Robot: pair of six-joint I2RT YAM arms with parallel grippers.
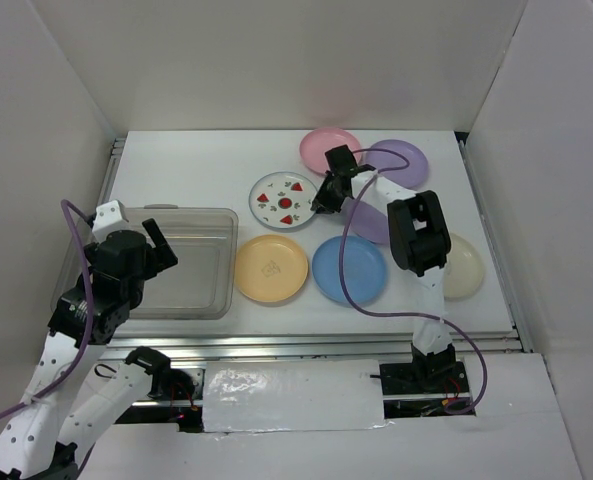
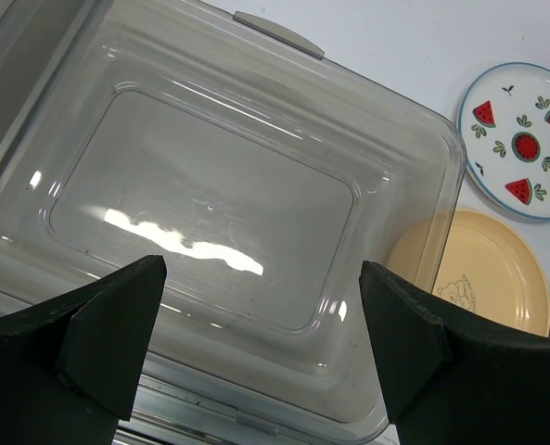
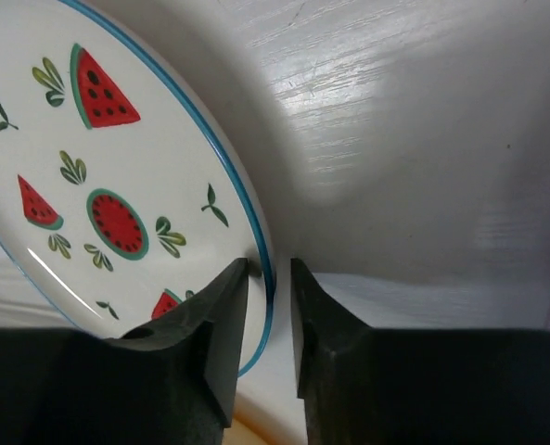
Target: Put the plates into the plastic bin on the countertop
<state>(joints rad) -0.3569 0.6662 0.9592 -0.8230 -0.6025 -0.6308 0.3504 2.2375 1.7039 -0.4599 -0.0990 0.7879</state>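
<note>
The right gripper (image 3: 270,273) straddles the watermelon plate (image 3: 117,185) at its rim, jaws nearly together, grip unclear; it may slip on lifting. The left gripper (image 2: 261,273) hangs spread over the bin (image 2: 210,185).

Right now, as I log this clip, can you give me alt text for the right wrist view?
The right claw straddles the blue rim of the watermelon plate, one finger on each side, nearly closed; whether it pinches the rim is unclear. White countertop lies beyond.
</note>
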